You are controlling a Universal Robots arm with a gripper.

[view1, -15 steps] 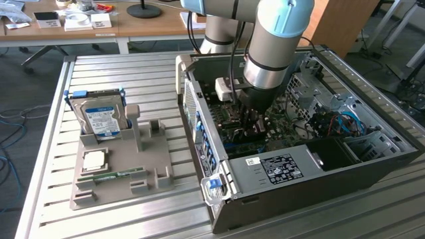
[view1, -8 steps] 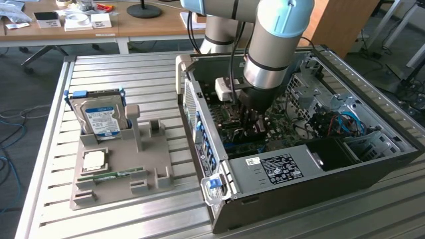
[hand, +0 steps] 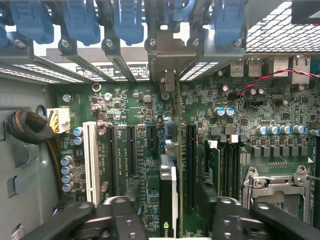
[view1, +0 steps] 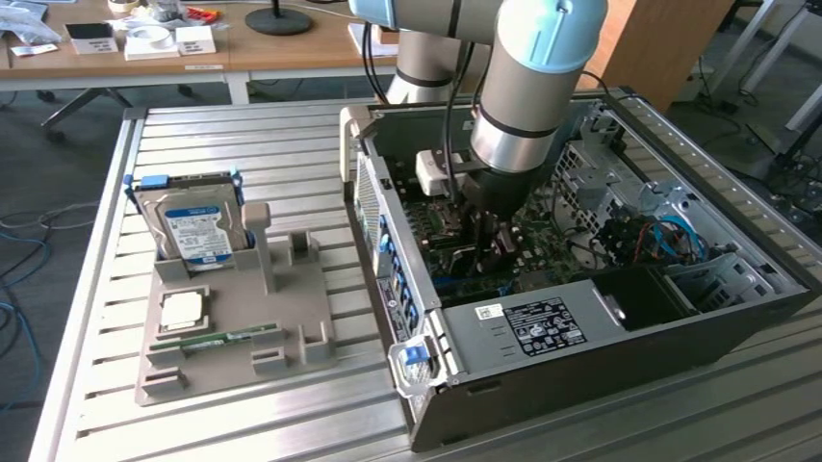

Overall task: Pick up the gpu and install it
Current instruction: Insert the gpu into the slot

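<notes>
The gpu (hand: 169, 185) stands edge-on on the motherboard (hand: 130, 110) of the open PC case (view1: 617, 327). Its green board and black cooler edge run up to a silver end bracket (hand: 167, 62) at the case's rear slots. My gripper (hand: 170, 207) straddles the card. The black fingers (hand: 131, 200) stand a little off each face of it, so the gripper is open. In the exterior view my gripper (view1: 495, 252) reaches down into the middle of the case, and the arm hides the card there.
A grey holder (view1: 298, 322) on the slatted table (view1: 257, 144) carries a hard drive (view1: 195, 231), a processor chip (view1: 180, 308) and a memory stick (view1: 218, 339). Inside the case are the power supply (view1: 533, 322), memory modules (hand: 212, 165), a processor socket (hand: 277, 182) and blue slot clips (hand: 80, 20).
</notes>
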